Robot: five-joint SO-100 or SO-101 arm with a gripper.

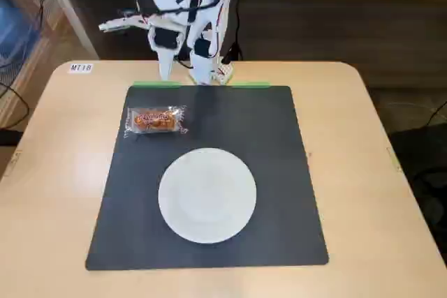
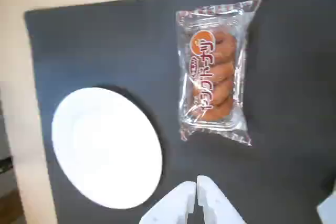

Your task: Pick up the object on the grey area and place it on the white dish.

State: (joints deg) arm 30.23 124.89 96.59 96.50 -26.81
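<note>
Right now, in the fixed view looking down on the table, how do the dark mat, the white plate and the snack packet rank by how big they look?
Largest to smallest in the fixed view:
1. dark mat, far wider than the rest
2. white plate
3. snack packet, much the smallest

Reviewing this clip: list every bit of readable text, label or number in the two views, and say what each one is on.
"MT18": small white label on the wooden tabletop, far left corner in the fixed view; slightly blurred, so the reading is probable.
Red Japanese lettering on an orange oval: on the snack packet in the wrist view; too blurred to read with confidence.
White plate, dark mat: no text.
</note>
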